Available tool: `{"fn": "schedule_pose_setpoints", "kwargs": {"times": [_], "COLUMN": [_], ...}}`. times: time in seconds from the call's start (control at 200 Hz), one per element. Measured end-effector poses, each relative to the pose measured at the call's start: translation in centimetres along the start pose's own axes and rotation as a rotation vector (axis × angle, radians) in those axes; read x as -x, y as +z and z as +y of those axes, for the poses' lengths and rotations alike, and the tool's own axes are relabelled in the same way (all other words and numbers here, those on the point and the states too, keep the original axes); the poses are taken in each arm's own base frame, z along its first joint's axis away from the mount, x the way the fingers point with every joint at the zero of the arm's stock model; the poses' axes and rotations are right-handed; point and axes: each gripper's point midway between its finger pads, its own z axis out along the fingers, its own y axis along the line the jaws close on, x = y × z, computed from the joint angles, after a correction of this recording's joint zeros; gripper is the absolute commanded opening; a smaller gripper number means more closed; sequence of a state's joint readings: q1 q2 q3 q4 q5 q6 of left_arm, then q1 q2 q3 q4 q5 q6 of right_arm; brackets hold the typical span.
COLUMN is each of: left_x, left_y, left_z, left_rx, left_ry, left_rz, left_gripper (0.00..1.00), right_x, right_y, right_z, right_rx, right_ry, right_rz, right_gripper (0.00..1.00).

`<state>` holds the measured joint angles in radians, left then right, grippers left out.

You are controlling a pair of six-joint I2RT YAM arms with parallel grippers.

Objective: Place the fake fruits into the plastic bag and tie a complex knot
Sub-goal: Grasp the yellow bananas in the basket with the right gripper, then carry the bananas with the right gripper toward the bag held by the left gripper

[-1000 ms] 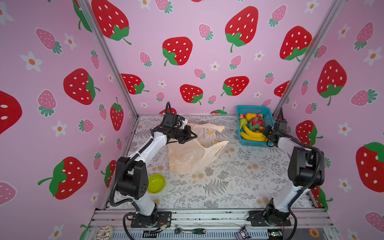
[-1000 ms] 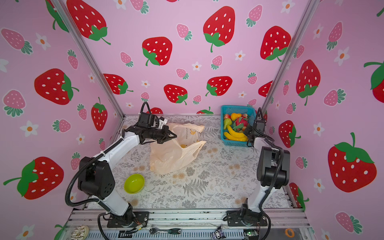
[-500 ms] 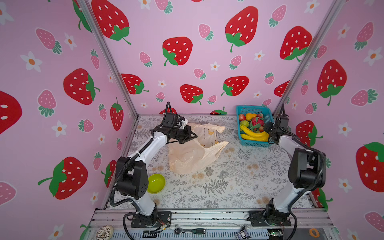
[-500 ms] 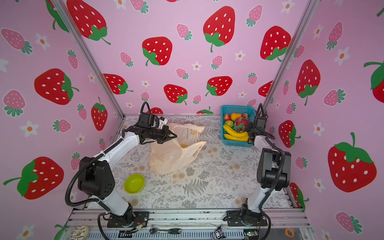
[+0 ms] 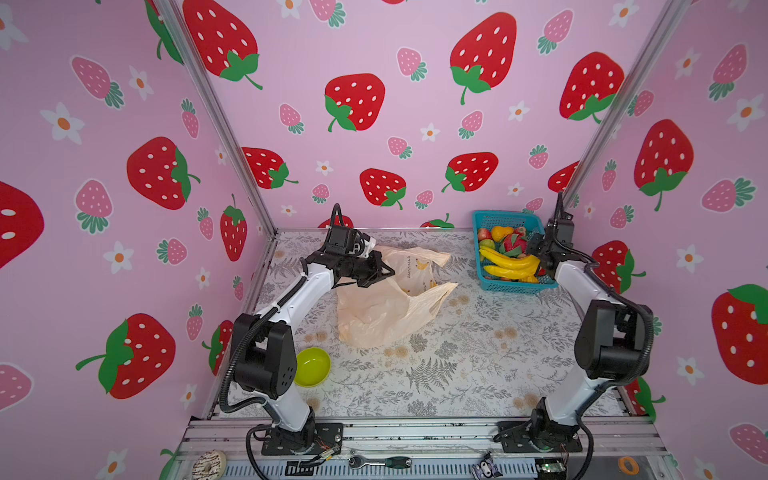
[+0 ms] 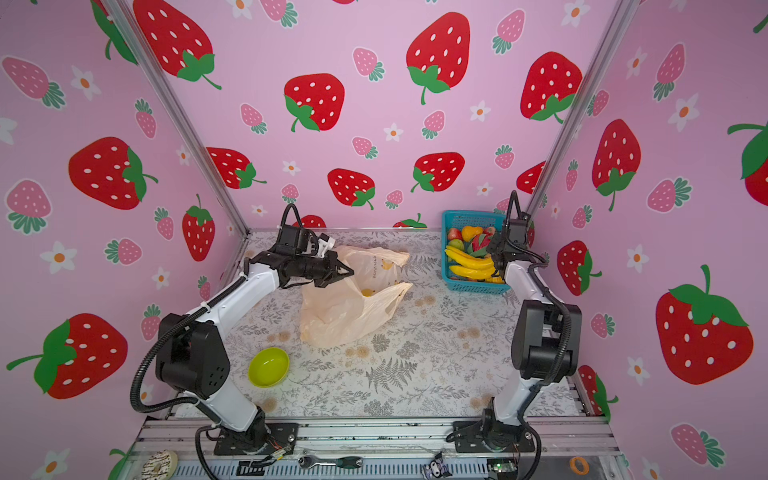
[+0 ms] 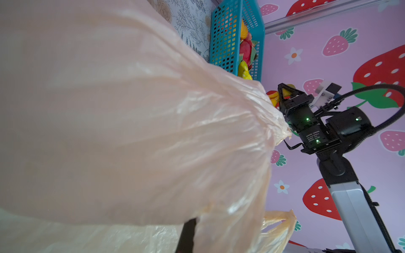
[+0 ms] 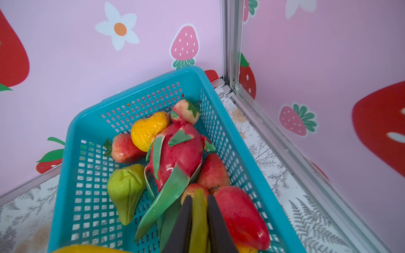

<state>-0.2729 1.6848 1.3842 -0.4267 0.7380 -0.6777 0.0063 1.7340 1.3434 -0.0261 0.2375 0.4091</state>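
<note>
Left gripper (image 5: 386,272) has its jaws pinched tight on the rim of the plastic bag (image 5: 386,307), which is slumped in the middle of the desk (image 5: 457,365). Right gripper (image 8: 198,200) is rising above the teal basket (image 5: 498,216) at the back right, jaws clamped on a banana (image 5: 509,262) tip. The other fake fruits (image 8: 175,151) are lying in there.

Setting: a robotics lab test cell, a staged booth and not a home. What we logged as evidence:
- three pink strawberry-print panels (image 5: 415,50) stood in bare aluminium posts (image 5: 221,124)
- these enclosed a fern-patterned worktop (image 5: 478,374)
- two arm bases (image 5: 299,442) were bolted to a slotted aluminium rail (image 5: 415,434) along the worktop's front edge
- a ratchet wrench (image 5: 376,461) lay on the strip in front of that rail
</note>
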Motion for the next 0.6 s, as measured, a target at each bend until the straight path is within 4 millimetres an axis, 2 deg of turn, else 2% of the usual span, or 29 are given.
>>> {"fn": "schedule_pose_setpoints", "kwargs": {"times": [0.215,0.335,0.465,0.6], "left_x": [0.0,0.0,-0.1,-0.1], "left_y": [0.0,0.0,0.0,0.0], "left_z": [0.0,-0.1,-0.1,-0.4], "left_rx": [-0.001,-0.003,-0.008,-0.017], "left_ry": [0.000,0.000,-0.004,-0.009], "left_rz": [0.000,0.003,0.006,0.009], "left_gripper": [0.00,0.00,0.00,0.00], "right_x": [4.1,5.5,5.7,3.9], "right_y": [-4.3,-7.2,-10.7,-14.1], "right_z": [0.9,2.4,5.3,8.4], "right_rx": [-0.047,-0.024,0.060,0.161], "right_ry": [-0.070,-0.098,-0.138,-0.202], "right_rz": [-0.115,-0.163,-0.196,-0.192], "right_gripper": [0.00,0.00,0.00,0.00]}}
